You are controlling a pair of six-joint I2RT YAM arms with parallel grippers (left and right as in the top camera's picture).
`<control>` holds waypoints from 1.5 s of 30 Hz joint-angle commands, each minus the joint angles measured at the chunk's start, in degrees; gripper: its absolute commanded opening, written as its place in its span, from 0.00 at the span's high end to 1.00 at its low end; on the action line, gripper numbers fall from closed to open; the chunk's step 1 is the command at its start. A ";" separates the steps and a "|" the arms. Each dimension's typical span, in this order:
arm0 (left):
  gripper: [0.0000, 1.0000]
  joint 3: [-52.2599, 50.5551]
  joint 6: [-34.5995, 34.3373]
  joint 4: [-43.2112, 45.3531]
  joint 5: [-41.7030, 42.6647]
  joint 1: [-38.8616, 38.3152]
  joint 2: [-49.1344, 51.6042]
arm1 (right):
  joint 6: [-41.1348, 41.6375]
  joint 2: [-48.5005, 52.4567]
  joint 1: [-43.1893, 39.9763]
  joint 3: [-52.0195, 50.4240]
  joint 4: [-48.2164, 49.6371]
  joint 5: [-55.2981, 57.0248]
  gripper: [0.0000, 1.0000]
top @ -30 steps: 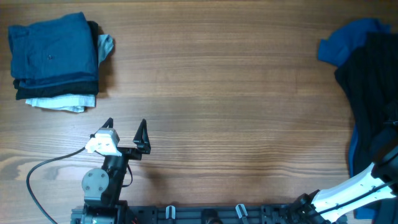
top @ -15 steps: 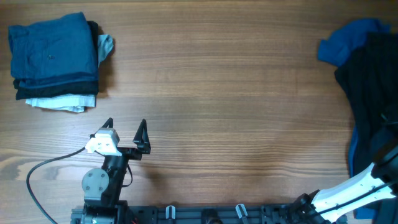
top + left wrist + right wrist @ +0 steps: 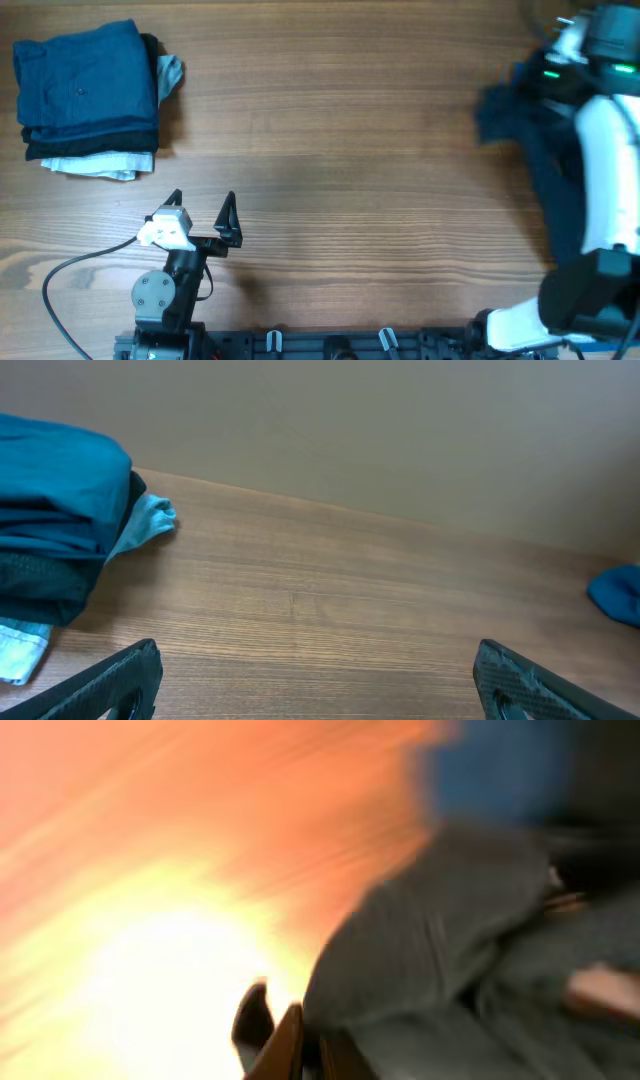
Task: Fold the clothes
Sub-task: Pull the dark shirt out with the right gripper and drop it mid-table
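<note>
Right now the right gripper (image 3: 290, 1045) is holding shut, apparently pinching a fold of the dark shirt (image 3: 500, 115), which is bunching at the table's (image 3: 350, 150) far right side. Left gripper (image 3: 203, 197) is sitting wide open and empty near the front edge. Shirt is looking soft, light and floppy, so I'm expecting sag and drag. I'm suggesting a grip at a shoulder seam or hem corner, not mid-panel.

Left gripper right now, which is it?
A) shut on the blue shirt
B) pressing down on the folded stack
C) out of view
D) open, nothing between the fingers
D: the left gripper has its fingers spread with only the table showing between them, and the folded stack lies well apart from it at the far left.
</note>
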 commanded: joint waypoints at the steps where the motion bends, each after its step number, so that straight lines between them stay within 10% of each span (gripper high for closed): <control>1: 0.00 -0.37 0.92 -0.26 -0.57 0.22 -0.09 | 5.14 6.16 15.74 0.17 6.56 -3.28 0.96; 9: 0.00 -0.37 0.90 -0.24 -0.57 0.22 -0.09 | 4.44 23.96 38.62 0.17 15.89 -2.49 0.96; 26: 0.00 -0.37 0.92 -0.24 -0.57 0.22 -0.09 | 1.44 23.65 43.87 0.22 18.64 -22.10 0.96; 29: 0.00 -0.37 0.92 -0.24 -0.57 0.22 -0.09 | 1.46 23.65 45.07 0.22 19.19 -22.14 0.59; 33: 0.00 -0.37 0.90 -0.24 -0.57 0.22 -0.09 | -3.04 23.45 45.40 0.59 20.33 -22.14 0.34; 45: 0.00 -0.37 0.74 4.24 -1.38 0.20 -0.09 | -7.58 13.44 32.15 4.85 13.38 -19.52 0.31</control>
